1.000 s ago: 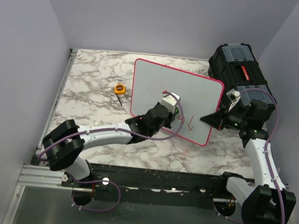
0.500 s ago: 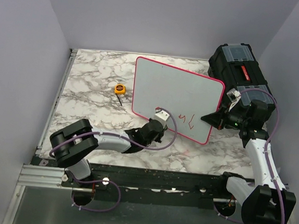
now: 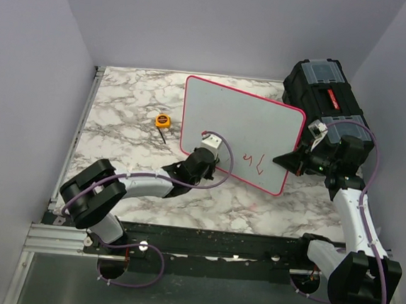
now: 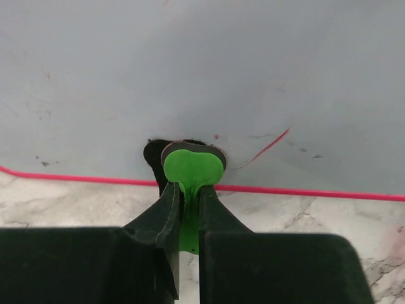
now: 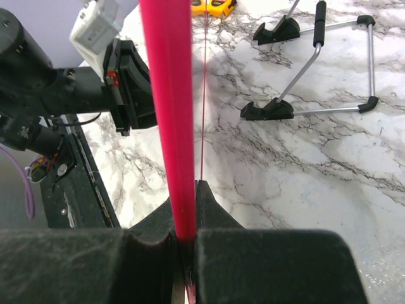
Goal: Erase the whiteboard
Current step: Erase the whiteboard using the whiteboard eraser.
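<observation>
The whiteboard (image 3: 248,124) stands tilted on the marble table, with red marker strokes (image 3: 254,160) near its lower right. My left gripper (image 3: 208,154) is shut on a green eraser (image 4: 193,166). The eraser's dark pad presses on the board just above the pink bottom rim (image 4: 76,177), left of the strokes. A thin red stroke (image 4: 271,143) lies to the eraser's right. My right gripper (image 3: 292,162) is shut on the board's right edge. In the right wrist view the pink rim (image 5: 168,95) runs up from between its fingers (image 5: 215,209).
A black toolbox (image 3: 328,92) stands at the back right, behind my right arm. An orange tape measure (image 3: 164,120) lies left of the board. The board's wire stand with black feet (image 5: 304,69) rests on the marble behind it.
My left gripper has slid with the eraser from the board's lower middle down and to the left, uncovering the red strokes. The right gripper and the board have stayed put.
</observation>
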Controlling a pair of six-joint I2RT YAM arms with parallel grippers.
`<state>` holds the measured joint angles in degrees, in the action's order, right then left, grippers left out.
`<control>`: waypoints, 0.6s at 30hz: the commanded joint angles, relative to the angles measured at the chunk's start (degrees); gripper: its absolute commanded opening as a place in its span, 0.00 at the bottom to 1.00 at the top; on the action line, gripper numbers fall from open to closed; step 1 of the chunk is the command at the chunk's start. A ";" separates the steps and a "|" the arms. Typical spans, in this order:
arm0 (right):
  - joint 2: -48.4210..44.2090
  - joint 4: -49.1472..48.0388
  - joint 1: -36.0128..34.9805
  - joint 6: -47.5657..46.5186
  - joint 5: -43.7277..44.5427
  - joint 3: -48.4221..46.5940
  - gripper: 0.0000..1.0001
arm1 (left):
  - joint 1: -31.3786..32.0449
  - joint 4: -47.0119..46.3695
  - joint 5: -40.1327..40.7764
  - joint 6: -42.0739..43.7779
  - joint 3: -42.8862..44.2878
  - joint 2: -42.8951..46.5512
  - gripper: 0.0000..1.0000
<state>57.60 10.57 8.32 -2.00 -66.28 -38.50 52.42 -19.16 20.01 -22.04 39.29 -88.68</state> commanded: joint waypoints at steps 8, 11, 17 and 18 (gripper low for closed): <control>-1.58 -2.04 -0.33 -0.22 -3.77 -0.70 0.01 | 4.48 0.87 -5.11 -0.90 10.74 -3.63 0.00; -1.39 -2.01 -0.33 -0.23 -3.86 -0.70 0.00 | 6.83 0.64 -4.49 -1.93 10.73 -3.51 0.00; -1.69 -1.95 -0.40 -0.21 -3.83 -0.62 0.00 | 6.84 0.80 -1.61 -4.24 8.62 -5.33 0.00; -1.84 -1.95 -0.41 -0.22 -3.85 -0.61 0.00 | 5.69 0.24 -1.55 -4.84 7.49 -5.72 0.00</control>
<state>57.45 9.63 8.56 -1.98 -65.25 -38.52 60.31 -17.47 17.52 -23.94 49.01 -92.18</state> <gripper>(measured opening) 0.061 0.068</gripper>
